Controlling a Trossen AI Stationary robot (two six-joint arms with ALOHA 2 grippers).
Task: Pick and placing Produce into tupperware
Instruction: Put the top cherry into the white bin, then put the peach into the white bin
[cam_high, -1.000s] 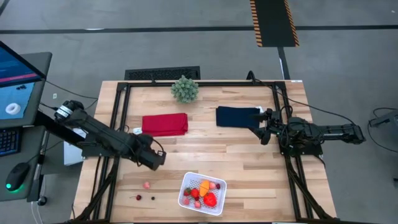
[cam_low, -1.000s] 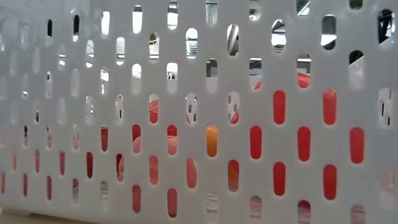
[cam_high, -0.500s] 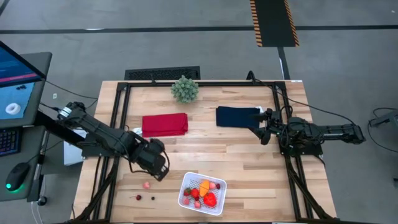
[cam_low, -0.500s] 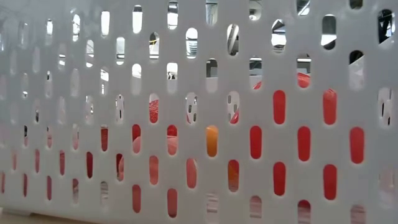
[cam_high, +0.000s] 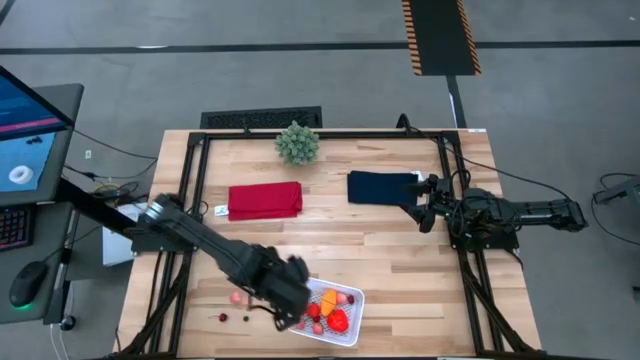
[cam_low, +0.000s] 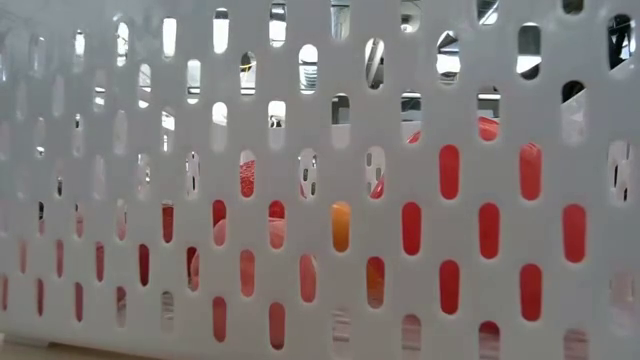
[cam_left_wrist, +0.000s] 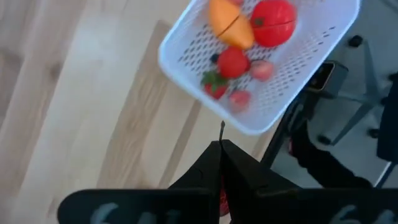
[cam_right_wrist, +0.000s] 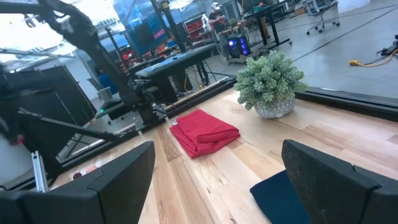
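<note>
The white tupperware (cam_high: 348, 322) stands near the table's near edge. It holds an orange piece (cam_left_wrist: 230, 25), a red round piece (cam_left_wrist: 272, 22) and strawberries (cam_left_wrist: 233, 62). Its slotted wall (cam_low: 320, 100) fills the low view. My left gripper (cam_high: 288, 308) is shut on a small red, stemmed fruit, apparently a cherry. It hovers at the container's left rim (cam_left_wrist: 186, 74). A pink piece (cam_high: 236, 297) and two dark cherries (cam_high: 223, 318) lie on the wood to the container's left. My right gripper (cam_high: 424, 210) waits open at the table's right side, beside the navy cloth. My left gripper pinches a small red fruit (cam_left_wrist: 222, 200) between its two shut fingers, pointing down from above. A thin dark stem (cam_left_wrist: 222, 130) sticks out past the fingertips. The fruit is lifted clear of the table; the fingers hide most of it.
A red folded cloth (cam_high: 265, 199) and a navy folded cloth (cam_high: 382, 187) lie in the middle of the table. A bushy green plant (cam_high: 297, 143) stands at the far edge. Bare wood shows between the cloths and the container.
My left gripper has swung from the table's left middle toward the near edge and to the right, ending at the tupperware's left rim, and has stayed shut. The loose fruits on the wood, the container and the right arm have kept still.
</note>
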